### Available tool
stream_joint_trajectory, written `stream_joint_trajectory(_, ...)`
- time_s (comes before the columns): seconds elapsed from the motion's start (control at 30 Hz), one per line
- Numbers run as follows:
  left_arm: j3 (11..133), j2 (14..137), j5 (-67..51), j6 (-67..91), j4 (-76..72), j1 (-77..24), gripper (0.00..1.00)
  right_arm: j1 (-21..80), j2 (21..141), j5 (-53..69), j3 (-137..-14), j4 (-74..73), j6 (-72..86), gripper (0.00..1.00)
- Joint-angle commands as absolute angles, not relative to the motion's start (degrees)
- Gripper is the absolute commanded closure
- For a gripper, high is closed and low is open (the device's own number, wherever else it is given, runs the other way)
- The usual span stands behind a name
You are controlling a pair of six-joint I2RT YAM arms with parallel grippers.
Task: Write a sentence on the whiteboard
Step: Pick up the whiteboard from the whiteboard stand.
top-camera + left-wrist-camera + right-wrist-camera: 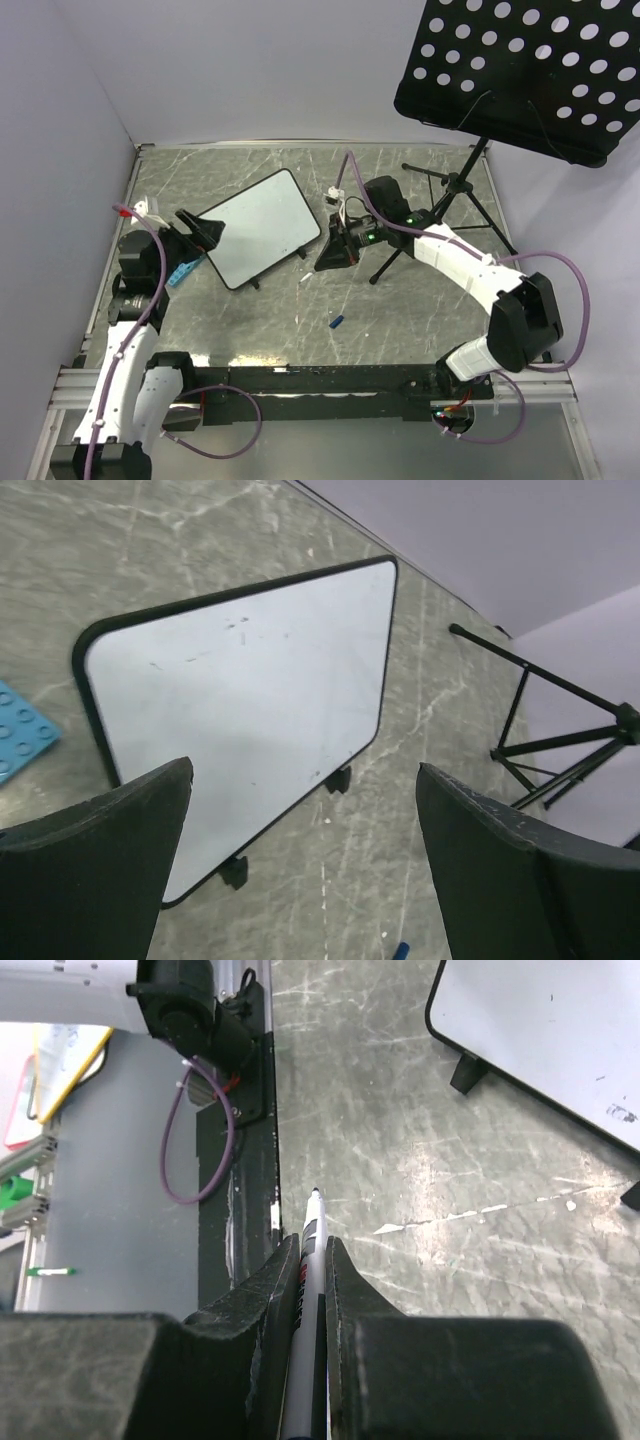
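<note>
The whiteboard (262, 228) lies tilted on the grey table, left of centre, resting on small black feet. Its surface (240, 690) carries only faint smudges; no sentence shows on it. My left gripper (200, 232) hovers at the board's left corner, wide open, with nothing between its fingers (120, 840). My right gripper (335, 252) hangs just off the board's right edge, shut on a white marker (312, 1230). The marker's bare tip points toward the black base rail, away from the whiteboard (550, 1030).
A blue marker cap (338, 322) lies on the table in front of the board. A blue studded plate (180, 273) sits by the left arm. A black perforated music-stand tray (530, 70) overhangs the back right, its tripod legs (450, 205) behind the right gripper.
</note>
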State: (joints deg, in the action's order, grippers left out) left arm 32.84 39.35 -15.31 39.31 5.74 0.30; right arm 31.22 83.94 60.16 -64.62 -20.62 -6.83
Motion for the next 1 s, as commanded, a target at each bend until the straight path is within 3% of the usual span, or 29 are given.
stream_joint_trajectory(0.0, 36.39, 37.54, -17.23, 35.34, 9.66, 2.20, 0.03, 30.94, 77.96, 60.29, -62.84, -18.98, -10.01, 1.00)
stream_joint_trajectory(0.53, 26.46, 23.03, -13.01, 38.75, 5.53, 2.20, 0.04, 31.03, 76.46, 59.15, -63.54, -22.23, -16.35, 1.00)
stream_joint_trajectory(0.97, 26.63, 27.06, -14.59, 42.02, 5.63, 3.59, 0.03, 31.02, 77.52, 59.59, -63.99, -23.29, -17.49, 1.00)
